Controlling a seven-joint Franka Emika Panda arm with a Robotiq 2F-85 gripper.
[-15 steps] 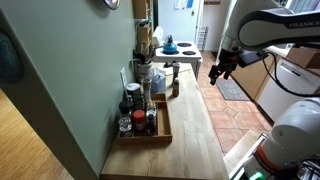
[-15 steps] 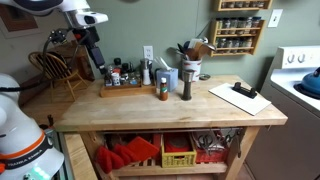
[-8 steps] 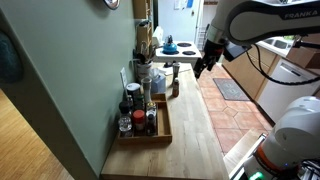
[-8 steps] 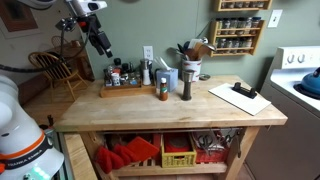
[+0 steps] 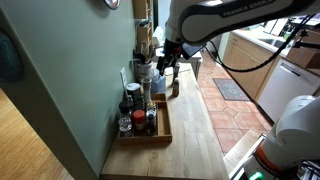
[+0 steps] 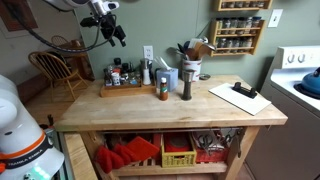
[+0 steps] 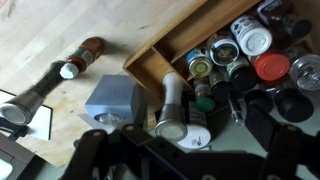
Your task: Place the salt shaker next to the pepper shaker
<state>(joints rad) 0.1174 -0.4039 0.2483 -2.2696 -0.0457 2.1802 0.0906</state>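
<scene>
Fingers [image 6: 123, 39] spread, nothing between them; gripper [image 6: 117, 36] hangs in the air high above the tray [image 6: 120, 91].
Wooden table [image 6: 150, 115] carries the tray, which is packed with spice jars [image 6: 122, 75]. Pepper grinder [image 6: 186, 84] stands upright on the table past the tray's end, well apart from the gripper. Brown sauce bottle [image 6: 163, 90] stands upright between tray and pepper grinder, a gap on each side.
</scene>
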